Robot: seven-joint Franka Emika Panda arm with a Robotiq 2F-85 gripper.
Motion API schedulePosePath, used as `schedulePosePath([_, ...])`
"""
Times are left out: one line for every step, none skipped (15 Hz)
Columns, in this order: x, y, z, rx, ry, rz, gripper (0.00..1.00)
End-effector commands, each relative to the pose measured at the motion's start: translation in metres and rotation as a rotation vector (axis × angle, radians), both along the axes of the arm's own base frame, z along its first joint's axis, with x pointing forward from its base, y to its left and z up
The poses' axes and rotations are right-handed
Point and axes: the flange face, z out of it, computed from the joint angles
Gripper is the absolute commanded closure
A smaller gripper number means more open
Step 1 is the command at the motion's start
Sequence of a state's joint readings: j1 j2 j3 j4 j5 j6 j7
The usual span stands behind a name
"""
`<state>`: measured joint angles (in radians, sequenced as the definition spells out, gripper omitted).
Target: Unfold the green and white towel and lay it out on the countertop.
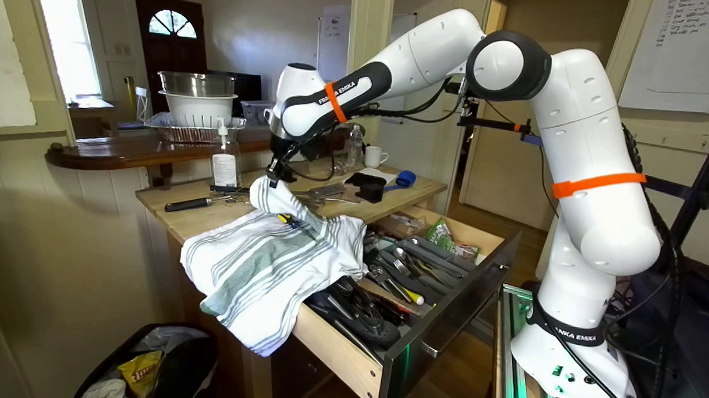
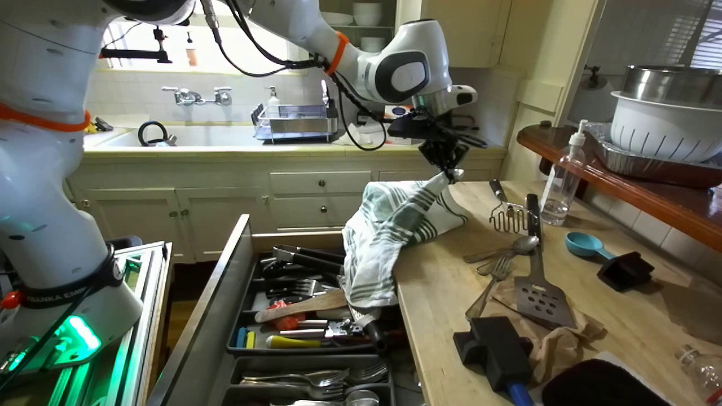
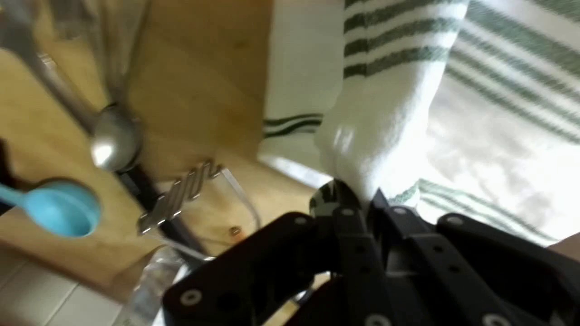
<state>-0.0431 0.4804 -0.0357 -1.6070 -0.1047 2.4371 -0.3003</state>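
My gripper is clamped on a bunched end of the green and white towel, the cloth pinched between both fingertips and lifted clear. Below my grip the rest lies rumpled and folded over itself, its stripes running askew: some on the wooden countertop, some draped over the open drawer, hanging past its side.

Near the towel on the countertop I see a wire potato masher, then a spoon by a slotted turner, and past these a light blue scoop. Forks and other utensils fill the drawer's gray tray. A pump bottle stands at the countertop's back edge.

Farther off, a white colander sits in a foil pan on the dark brown raised bar counter. Across the room, a dish rack stands by the sink.
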Motion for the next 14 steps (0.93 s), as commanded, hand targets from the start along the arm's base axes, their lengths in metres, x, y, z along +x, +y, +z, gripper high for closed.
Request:
schedulePosePath([0.002, -0.008, 0.009, -0.009, -0.015, -0.009, 0.93])
schedulePosePath([0.002, -0.010, 0.010, -0.008, -0.015, -0.011, 0.93])
schedulePosePath([0.001, -0.009, 0.007, -0.006, -0.010, -0.009, 0.93])
schedulePosePath([0.001, -0.004, 0.004, -0.003, -0.006, -0.003, 0.93])
schedulePosePath([0.002, 0.000, 0.003, -0.001, -0.004, 0.002, 0.93])
schedulePosePath([0.002, 0.002, 0.002, 0.000, -0.003, 0.005, 0.98])
schedulePosePath([0.008, -0.012, -0.001, -0.090, -0.050, 0.000, 0.98])
schedulePosePath([0.012, -0.031, 0.000, -0.152, -0.081, -0.007, 0.98])
schedulePosePath([0.013, -0.055, 0.002, -0.199, -0.097, -0.017, 0.98])
schedulePosePath([0.012, -0.075, 0.001, -0.241, -0.114, -0.044, 0.98])
schedulePosePath([0.010, -0.100, 0.001, -0.280, -0.127, -0.079, 0.98])
schedulePosePath([0.007, -0.121, 0.000, -0.325, -0.138, -0.110, 0.98])
schedulePosePath([0.003, -0.143, -0.002, -0.367, -0.135, -0.152, 0.98])
schedulePosePath([0.000, -0.163, -0.005, -0.412, -0.131, -0.191, 0.98])
